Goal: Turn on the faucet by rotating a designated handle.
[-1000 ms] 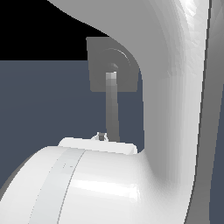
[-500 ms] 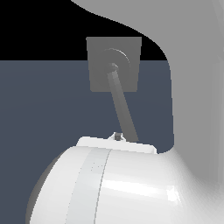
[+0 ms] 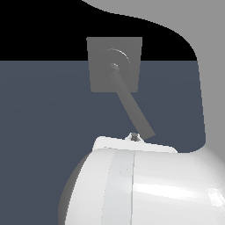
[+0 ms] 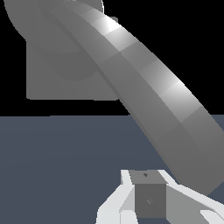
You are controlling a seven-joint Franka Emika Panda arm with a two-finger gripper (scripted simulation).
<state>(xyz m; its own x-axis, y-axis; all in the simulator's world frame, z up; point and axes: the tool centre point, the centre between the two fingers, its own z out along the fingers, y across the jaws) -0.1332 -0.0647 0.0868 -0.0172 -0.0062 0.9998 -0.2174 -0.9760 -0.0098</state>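
The faucet point(image 3: 102, 74) is a matte grey square block with a round raised disc point(image 3: 117, 61) on its face. Its handle point(image 3: 133, 107), a long flat grey bar, slants from the disc's centre down toward the exterior view's right. In the wrist view the handle point(image 4: 144, 83) crosses the picture as a broad diagonal band in front of the faucet point(image 4: 52, 85). My gripper point(image 4: 147, 176) is shut with nothing between its fingers, and its tip is close beside the bar's free end. In the exterior view my white arm hides nearly all of the gripper.
My glossy white arm point(image 3: 145, 189) fills the lower part and the right side of the exterior view. A flat dark blue-grey floor point(image 3: 44, 132) lies behind the faucet, under a black background.
The handle has swung from hanging straight down to slanting toward the exterior view's right. My arm's near link has moved the same way with the bar's free end.
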